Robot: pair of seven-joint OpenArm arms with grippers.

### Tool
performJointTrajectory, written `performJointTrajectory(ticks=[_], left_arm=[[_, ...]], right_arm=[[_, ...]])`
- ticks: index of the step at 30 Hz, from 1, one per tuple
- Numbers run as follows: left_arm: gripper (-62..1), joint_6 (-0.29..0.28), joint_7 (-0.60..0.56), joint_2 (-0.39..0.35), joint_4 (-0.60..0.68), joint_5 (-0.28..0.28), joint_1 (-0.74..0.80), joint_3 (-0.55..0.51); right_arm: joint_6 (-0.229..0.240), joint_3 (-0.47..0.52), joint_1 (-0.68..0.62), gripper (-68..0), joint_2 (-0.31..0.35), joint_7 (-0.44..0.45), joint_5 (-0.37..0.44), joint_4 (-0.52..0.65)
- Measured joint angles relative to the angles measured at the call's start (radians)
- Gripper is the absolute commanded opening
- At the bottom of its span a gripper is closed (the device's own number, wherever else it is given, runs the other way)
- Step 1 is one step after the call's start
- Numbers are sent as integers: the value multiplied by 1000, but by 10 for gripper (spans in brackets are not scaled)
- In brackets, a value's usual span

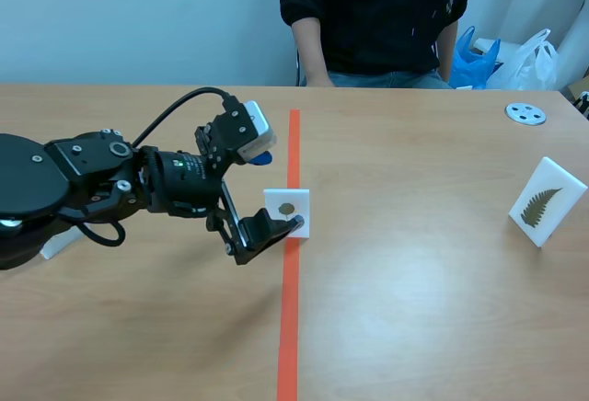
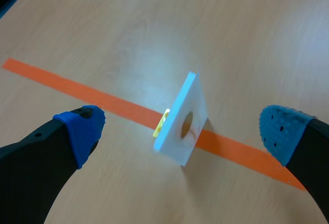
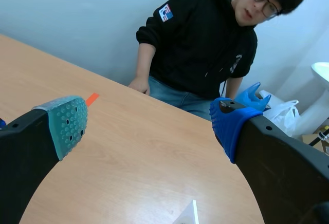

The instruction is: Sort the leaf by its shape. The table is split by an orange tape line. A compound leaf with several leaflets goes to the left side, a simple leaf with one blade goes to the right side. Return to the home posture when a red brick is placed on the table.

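The left gripper [image 2: 181,131] hangs wide open, one blue pad [image 2: 82,131] on either side of the white leaf card [image 2: 182,121]. The card stands tilted on its edge, so an uneven closing would likely knock it flat or catch only a corner. It lies just ahead, between the fingers, on the orange tape line [image 2: 61,82], mid-table and well away from every edge.

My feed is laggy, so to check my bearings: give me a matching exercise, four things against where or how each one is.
Things:
1 small-leaf card
2 fern card
3 grey disc
4 left gripper

Place or state:
A lying flat, far right
B open
C standing on the orange tape
D standing near the right edge

Pairs: 1-C, 2-D, 3-A, 4-B.
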Motion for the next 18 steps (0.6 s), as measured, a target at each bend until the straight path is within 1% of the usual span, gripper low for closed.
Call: performJointTrajectory(ticks=[1,5,9,13,18], left_arm=[[14,0,-1,11,-14,2,-5,6],[14,0,-26,42,-80,54,-24,37],[14,0,-29,79,-166,57,-42,61],[14,0,-45,119,-238,94,-65,97],[14,0,-49,152,-272,96,-75,125]], right_arm=[[0,0,0,-186,0,0,0,0],[0,0,0,-186,0,0,0,0],[0,0,0,-186,0,0,0,0],[0,0,0,-186,0,0,0,0],[0,0,0,-186,0,0,0,0]])
